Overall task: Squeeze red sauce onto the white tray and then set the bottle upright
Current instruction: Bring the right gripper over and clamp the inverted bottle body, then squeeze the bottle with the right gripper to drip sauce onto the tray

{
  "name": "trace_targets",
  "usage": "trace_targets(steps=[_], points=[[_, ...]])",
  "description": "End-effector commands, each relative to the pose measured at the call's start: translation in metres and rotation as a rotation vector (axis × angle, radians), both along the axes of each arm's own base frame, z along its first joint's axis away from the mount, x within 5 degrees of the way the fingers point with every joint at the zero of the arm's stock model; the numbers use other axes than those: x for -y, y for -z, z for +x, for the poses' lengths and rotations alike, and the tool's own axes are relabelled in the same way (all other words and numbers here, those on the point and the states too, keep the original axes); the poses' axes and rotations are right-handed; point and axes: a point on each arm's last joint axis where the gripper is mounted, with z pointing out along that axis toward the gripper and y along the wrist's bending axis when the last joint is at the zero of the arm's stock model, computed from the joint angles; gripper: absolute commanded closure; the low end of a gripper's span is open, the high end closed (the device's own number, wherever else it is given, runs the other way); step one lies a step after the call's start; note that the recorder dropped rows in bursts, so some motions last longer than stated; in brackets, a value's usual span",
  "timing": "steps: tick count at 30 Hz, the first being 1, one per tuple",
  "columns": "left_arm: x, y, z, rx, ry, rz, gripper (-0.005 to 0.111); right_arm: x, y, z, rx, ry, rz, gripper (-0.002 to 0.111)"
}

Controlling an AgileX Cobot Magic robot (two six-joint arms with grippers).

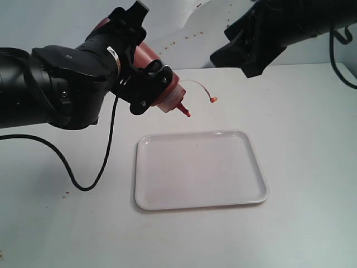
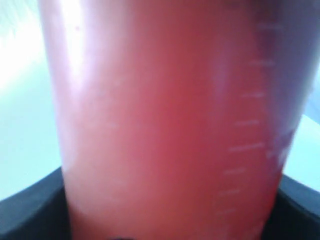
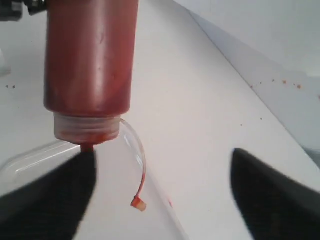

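My left fingers [image 1: 146,94] clamp the bottle [image 1: 148,56] around its body, nozzle tipped toward the white tray [image 1: 201,167]. It looks soft and probably slick, so I'd squeeze gently, while my right fingers [image 3: 270,195] hang open.

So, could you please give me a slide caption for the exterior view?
Left hand holds the sauce bottle tilted nozzle-down by the clean white tray.

Both arms [image 1: 56,84] are matte black, the left end effector [image 1: 149,53] screw-studded, cables [image 1: 83,184] black.
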Motion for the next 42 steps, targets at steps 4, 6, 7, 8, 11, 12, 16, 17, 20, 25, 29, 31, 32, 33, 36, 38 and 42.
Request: trace_targets(steps=[4, 6, 7, 8, 11, 12, 16, 17, 20, 25, 29, 31, 32, 33, 36, 38, 42], points=[[0.005, -0.01, 0.0, 0.049, 0.048, 0.017, 0.107, 0.003, 0.01, 0.015, -0.052, 0.135, 0.056, 0.003], [0.006, -0.009, 0.0, 0.042, 0.063, 0.015, 0.107, 0.002, 0.009, 0.014, -0.065, 0.127, 0.076, 0.003], [0.007, -0.009, 0.0, 0.039, 0.074, 0.026, 0.107, 0.001, 0.01, 0.012, -0.074, 0.111, 0.075, 0.003], [0.007, -0.009, 0.0, 0.036, 0.084, 0.036, 0.107, -0.001, 0.012, 0.01, -0.088, 0.075, 0.07, 0.003], [0.01, -0.007, -0.001, 0.021, 0.122, 0.047, 0.107, -0.006, 0.013, 0.009, -0.138, 0.014, 0.12, 0.003], [0.011, -0.007, -0.001, 0.018, 0.129, 0.045, 0.107, -0.008, 0.015, 0.01, -0.154, -0.016, 0.131, 0.003], [0.011, -0.007, -0.001, 0.019, 0.127, 0.047, 0.107, -0.015, 0.026, 0.02, -0.214, -0.05, 0.166, 0.003], [0.011, -0.007, -0.001, 0.019, 0.127, 0.047, 0.107, -0.016, 0.031, 0.025, -0.226, -0.048, 0.166, 0.003], [0.011, -0.007, -0.001, 0.019, 0.127, 0.047, 0.107, -0.022, 0.04, 0.035, -0.241, -0.07, 0.214, 0.003], [0.011, -0.007, -0.001, 0.019, 0.128, 0.049, 0.107, -0.032, 0.046, 0.044, -0.244, -0.155, 0.351, 0.005], [0.011, -0.007, -0.001, 0.02, 0.144, 0.093, 0.107, -0.034, 0.059, 0.051, -0.242, -0.147, 0.369, 0.005], [0.013, -0.006, -0.002, 0.011, 0.165, 0.087, 0.107, -0.036, 0.065, 0.054, -0.244, -0.156, 0.384, 0.005], [0.014, -0.006, -0.002, 0.007, 0.175, 0.084, 0.107, -0.037, 0.066, 0.054, -0.244, -0.161, 0.394, 0.005], [0.015, -0.005, -0.002, 0.002, 0.185, 0.081, 0.107, -0.038, 0.067, 0.054, -0.242, -0.172, 0.403, 0.005], [0.016, -0.005, -0.003, -0.004, 0.201, 0.076, 0.107, -0.043, 0.074, 0.055, -0.236, -0.186, 0.399, 0.005], [0.016, -0.005, -0.003, -0.004, 0.201, 0.076, 0.107, -0.049, 0.079, 0.054, -0.236, -0.203, 0.394, 0.005], [0.017, -0.004, -0.003, -0.009, 0.213, 0.073, 0.107, -0.063, 0.086, 0.05, -0.26, -0.231, 0.392, 0.005]])
